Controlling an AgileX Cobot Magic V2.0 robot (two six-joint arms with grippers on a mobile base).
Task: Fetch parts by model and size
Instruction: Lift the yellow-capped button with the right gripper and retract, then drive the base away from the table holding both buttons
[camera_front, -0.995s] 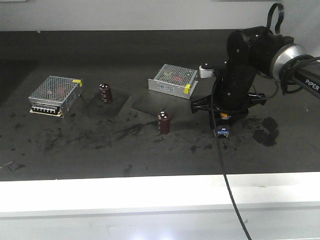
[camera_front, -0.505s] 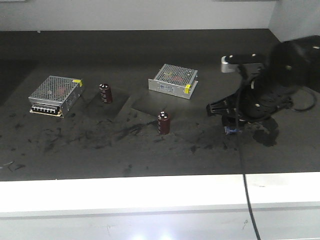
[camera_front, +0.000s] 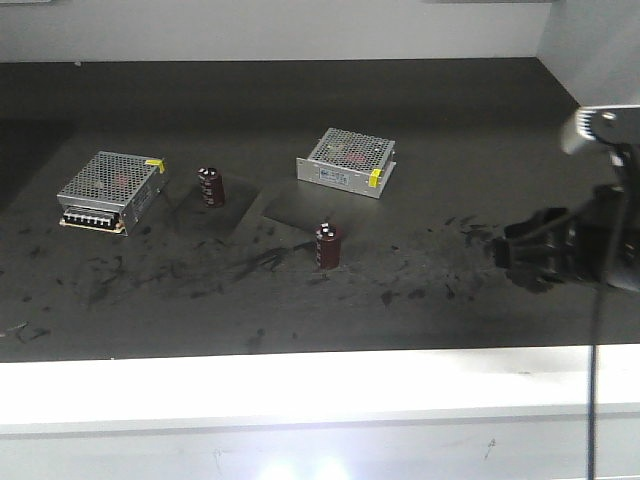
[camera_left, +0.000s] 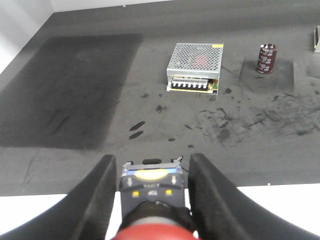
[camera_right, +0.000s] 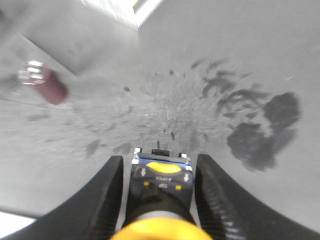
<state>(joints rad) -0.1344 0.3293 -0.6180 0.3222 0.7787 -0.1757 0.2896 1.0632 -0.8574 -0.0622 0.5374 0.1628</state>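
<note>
Red-capped push button: clamped between left gripper jaws. Yellow-capped push button: clamped between right gripper jaws.

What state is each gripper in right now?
Left gripper: shut on the red-capped push button.
Right gripper: shut on the yellow-capped push button.

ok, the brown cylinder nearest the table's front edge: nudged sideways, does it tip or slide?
Probably tips: the brown cylinder stands upright, taller than wide, on a small flat end. Once down it would likely roll; its side looks round and smooth.
</note>
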